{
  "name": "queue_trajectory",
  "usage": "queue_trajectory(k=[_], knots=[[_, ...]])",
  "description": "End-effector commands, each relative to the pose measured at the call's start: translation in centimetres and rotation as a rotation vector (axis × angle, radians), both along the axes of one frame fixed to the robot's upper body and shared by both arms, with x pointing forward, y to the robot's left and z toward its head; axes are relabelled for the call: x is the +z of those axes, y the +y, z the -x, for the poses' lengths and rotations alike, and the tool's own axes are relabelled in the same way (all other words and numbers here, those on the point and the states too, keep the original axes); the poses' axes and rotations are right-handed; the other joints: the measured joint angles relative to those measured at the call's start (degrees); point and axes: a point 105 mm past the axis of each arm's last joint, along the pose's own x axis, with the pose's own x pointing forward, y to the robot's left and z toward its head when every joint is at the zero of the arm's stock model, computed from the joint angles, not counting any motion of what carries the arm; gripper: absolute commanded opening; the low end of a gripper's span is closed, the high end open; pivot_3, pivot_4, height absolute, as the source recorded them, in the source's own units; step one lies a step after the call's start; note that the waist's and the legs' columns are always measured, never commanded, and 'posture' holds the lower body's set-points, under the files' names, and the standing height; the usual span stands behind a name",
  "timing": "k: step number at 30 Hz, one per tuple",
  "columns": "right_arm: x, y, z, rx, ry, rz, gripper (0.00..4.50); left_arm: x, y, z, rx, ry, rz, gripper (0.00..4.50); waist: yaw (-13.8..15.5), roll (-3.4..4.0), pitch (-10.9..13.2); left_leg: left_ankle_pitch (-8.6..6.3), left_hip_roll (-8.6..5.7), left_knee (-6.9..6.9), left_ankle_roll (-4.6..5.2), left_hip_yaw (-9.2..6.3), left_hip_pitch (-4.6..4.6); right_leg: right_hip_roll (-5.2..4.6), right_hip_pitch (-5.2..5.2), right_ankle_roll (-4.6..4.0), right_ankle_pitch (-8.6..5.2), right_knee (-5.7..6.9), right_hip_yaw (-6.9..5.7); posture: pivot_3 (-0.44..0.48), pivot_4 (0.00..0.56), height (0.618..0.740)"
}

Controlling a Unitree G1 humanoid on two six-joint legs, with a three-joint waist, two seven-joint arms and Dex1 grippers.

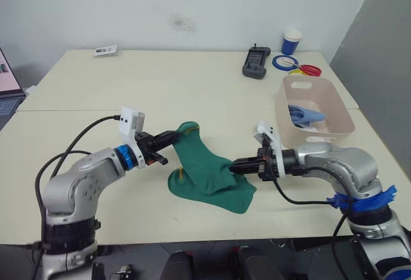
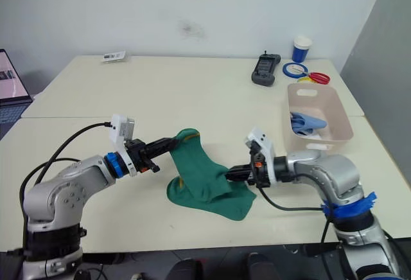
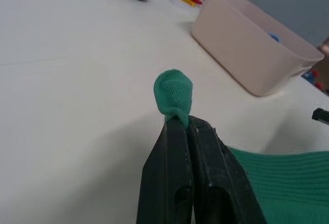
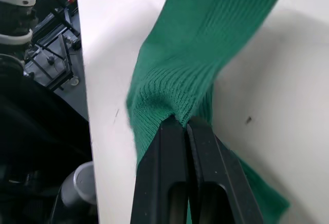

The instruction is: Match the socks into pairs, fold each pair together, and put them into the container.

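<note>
Left eye view is showing you both hands working the dark green socks (image 1: 209, 174), which are lying on the worktop (image 1: 160, 87) a little way from the pink-beige container (image 1: 314, 110), on the side nearer the left arm. Your left hand (image 1: 172, 139) is clenched on one end of the green fabric and is holding that end raised off the worktop; the left wrist view is showing a small knob of knit (image 3: 173, 93) poking out past the closed fingertips. Your right hand (image 1: 235, 166) is pinched shut on a bunched ridge of the same green fabric at the end closer to the container, raised off the worktop. Between the two grips the fabric is sloping down and spreading into a flat patch. Whether you are holding one layer or both socks of the pair, you cannot tell from these views.

Inside the container, light blue socks (image 1: 305, 114) are already lying, so this green pair looks like a later one.

Watch these risks as you are folding:
- The left grip is catching only a small tip, so a strong pull could slip it free.
- If one hand is holding a single layer, the pair could separate during the fold.
- Carrying toward the container, the trailing fabric could snag on its rim.
</note>
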Motion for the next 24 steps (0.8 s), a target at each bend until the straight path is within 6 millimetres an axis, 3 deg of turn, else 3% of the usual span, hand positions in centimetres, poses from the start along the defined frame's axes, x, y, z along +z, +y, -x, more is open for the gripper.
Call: queue_trajectory(k=[1,10,16,19,23,24], knots=[[1.0,-1.0,0.6,0.062,-0.015,-0.018,0.03,1.0,-0.7,1.7,0.068,-0.035,0.054,0.0,0.01,-0.02,0.01,0.0,0.0,0.01,0.0,0.0,0.01,-0.01,0.03,0.01,0.0,-0.01,0.03,0.0,0.15,0.74],[-0.3,-1.8,-0.5,0.124,0.03,0.028,0.03,-3.1,-1.1,6.0,0.26,0.058,0.083,0.0,-0.43,-0.04,0.02,0.0,-0.07,0.02,0.0,0.0,0.1,0.07,0.08,0.09,0.07,-0.01,0.13,0.0,0.15,0.74],[-2.2,-1.8,-0.7,0.117,0.023,0.069,0.03,-4.8,-1.6,6.7,0.245,0.088,0.074,0.0,0.04,-0.04,0.02,0.0,-0.12,0.03,0.0,0.04,0.07,0.11,0.1,0.06,0.06,-0.05,0.08,0.0,0.15,0.74],[-2.6,-2.2,-0.7,0.096,0.021,0.08,0.7,-5.1,-1.4,6.5,0.258,0.079,0.08,0.66,0.04,-0.04,0.01,0.0,-0.13,0.03,0.0,0.04,0.05,0.1,0.09,0.06,0.06,-0.1,0.14,0.0,0.15,0.74],[-2.7,-3.8,-1.3,-0.015,0.011,0.091,2.07,-5.7,-0.6,7.7,0.249,0.103,0.074,1.91,0.03,-0.04,0.02,-0.01,-0.11,0.02,0.01,0.05,0.05,0.1,0.08,0.04,0.05,-0.1,0.13,0.0,0.15,0.74],[-2.6,-4.3,-1.3,-0.04,0.006,0.088,2.09,-5.7,-0.1,8.1,0.25,0.111,0.072,2.22,0.03,-0.05,0.02,-0.01,-0.11,0.02,0.01,0.04,0.05,0.1,0.07,0.04,0.05,-0.1,0.13,0.0,0.15,0.74]])
